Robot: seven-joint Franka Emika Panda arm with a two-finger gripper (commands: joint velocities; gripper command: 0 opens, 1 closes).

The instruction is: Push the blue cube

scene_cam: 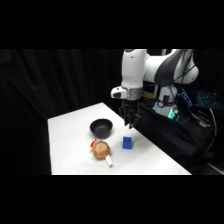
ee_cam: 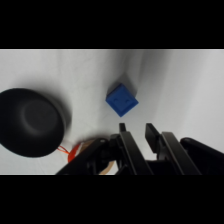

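The blue cube (scene_cam: 128, 143) rests on the white table (scene_cam: 70, 135), to the right of the black bowl (scene_cam: 101, 128). My gripper (scene_cam: 131, 124) hangs just above and behind the cube without touching it. In the wrist view the blue cube (ee_cam: 121, 100) lies a little beyond my gripper (ee_cam: 136, 130). The two black fingers (ee_cam: 123, 135) stand open by a narrow gap, and only bare table shows between them.
The black bowl (ee_cam: 31, 121) sits left of the cube. A round tan-and-red object (scene_cam: 101, 150) with a white stub lies in front of the bowl, near the table's front edge. The table's right edge runs close behind the cube, with dark equipment (scene_cam: 175, 135) beyond it.
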